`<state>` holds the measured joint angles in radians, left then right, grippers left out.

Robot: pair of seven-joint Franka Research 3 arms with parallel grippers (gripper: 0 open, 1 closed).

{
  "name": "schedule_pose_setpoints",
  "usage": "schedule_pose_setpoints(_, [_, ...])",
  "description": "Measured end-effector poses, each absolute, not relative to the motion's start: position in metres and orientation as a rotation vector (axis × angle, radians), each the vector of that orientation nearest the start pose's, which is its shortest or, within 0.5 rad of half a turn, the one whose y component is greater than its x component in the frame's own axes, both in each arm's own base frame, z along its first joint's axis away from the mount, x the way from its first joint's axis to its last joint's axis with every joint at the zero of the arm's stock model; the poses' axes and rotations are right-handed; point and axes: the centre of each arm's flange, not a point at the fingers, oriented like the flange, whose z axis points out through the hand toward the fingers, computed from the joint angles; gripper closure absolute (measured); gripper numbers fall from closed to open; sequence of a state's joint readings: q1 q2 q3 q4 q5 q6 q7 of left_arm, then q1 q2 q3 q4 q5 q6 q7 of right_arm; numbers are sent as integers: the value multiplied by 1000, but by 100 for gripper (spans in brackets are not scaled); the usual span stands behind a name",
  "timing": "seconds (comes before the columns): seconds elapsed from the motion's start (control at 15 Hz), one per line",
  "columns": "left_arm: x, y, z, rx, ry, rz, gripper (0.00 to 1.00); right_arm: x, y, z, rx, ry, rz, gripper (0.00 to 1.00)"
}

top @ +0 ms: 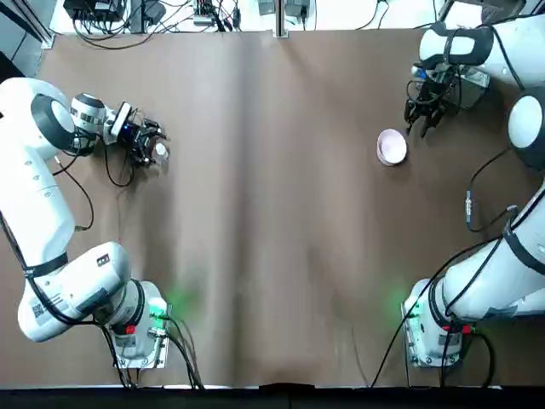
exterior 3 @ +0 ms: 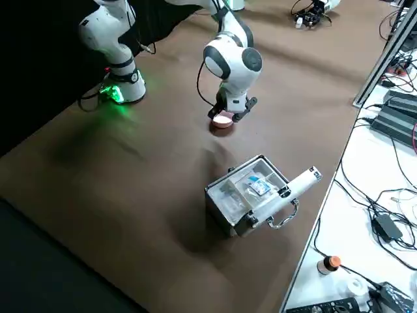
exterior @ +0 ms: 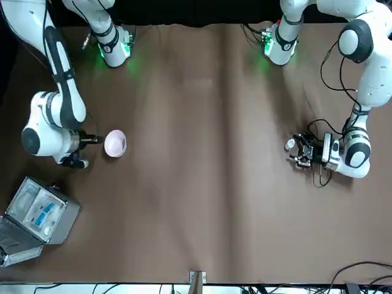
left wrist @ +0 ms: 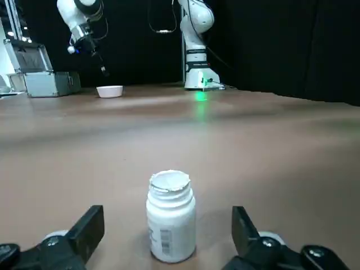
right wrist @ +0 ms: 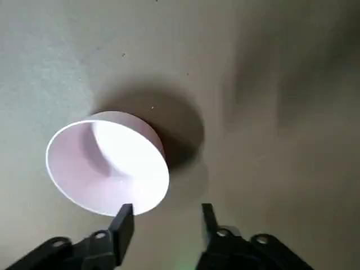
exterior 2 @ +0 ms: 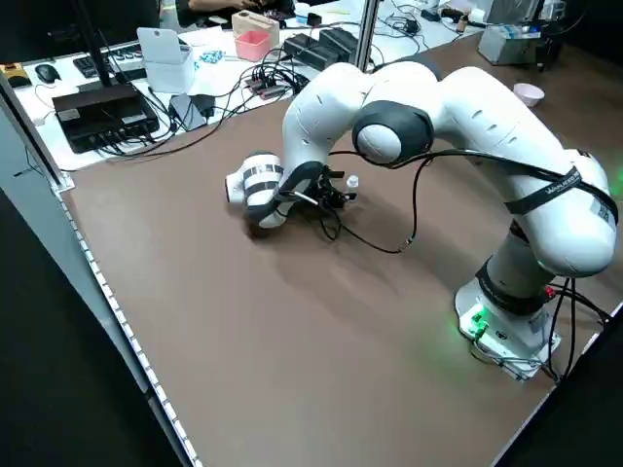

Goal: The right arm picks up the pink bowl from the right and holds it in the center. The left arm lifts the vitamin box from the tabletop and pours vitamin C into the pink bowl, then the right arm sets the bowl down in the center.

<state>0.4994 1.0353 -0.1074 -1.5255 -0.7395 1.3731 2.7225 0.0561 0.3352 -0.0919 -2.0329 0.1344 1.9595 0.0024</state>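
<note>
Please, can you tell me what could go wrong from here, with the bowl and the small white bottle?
The right gripper is open above the table, but the pink bowl lies mostly off to one finger's side; closing now might push it or miss it.

The open left gripper has the vitamin bottle standing between its fingers, with no cap visible on its mouth; a bump could tip it and perhaps spill it.

— Way through?
— Brown tabletop [top: 272,213] lies open between the arms; the case [exterior 3: 251,195] stands near the right gripper [exterior 3: 231,112], the pink bowl [exterior 3: 222,120] just beneath it.
</note>
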Motion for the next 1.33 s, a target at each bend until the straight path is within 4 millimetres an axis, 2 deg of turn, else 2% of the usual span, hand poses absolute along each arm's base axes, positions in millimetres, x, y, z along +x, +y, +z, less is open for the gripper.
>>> schedule_pose_setpoints(0.07, [546,139,53,999,-1535,907,0,548,-8,248,-2990,169,616,46])
schedule_pose_setpoints(0.13, [546,136,52,992,-1534,910,0,548,-5,241,-2992,165,623,46])
schedule_pose_setpoints(0.2, [546,133,52,986,-1531,910,1,547,-4,227,-2992,163,646,50])
schedule_pose_setpoints(0.33, [546,132,52,985,-1530,911,11,546,-4,217,-2989,167,669,56])
schedule_pose_setpoints(0.4, [545,132,52,985,-1530,911,11,545,-4,214,-2989,168,676,57])
schedule_pose_setpoints(0.47, [545,132,52,985,-1530,911,16,545,-5,212,-2988,169,681,58])
schedule_pose_setpoints(0.6, [545,132,52,985,-1529,911,18,544,-5,208,-2988,171,685,58])
schedule_pose_setpoints(0.67, [545,132,52,985,-1529,911,26,544,-5,205,-2989,172,686,58])
schedule_pose_setpoints(0.87, [545,132,51,991,-1530,909,33,544,-6,201,-2989,175,691,60])
schedule_pose_setpoints(1.0, [545,133,50,998,-1535,909,52,544,-6,201,-2989,176,692,60])
schedule_pose_setpoints(1.13, [546,133,49,1005,-1540,908,56,544,-7,201,-2989,177,693,60])
schedule_pose_setpoints(1.2, [546,134,49,1006,-1540,909,64,544,-7,200,-2988,177,694,62])
schedule_pose_setpoints(1.33, [548,133,50,1008,-1542,909,64,543,-7,200,-2988,179,696,66])
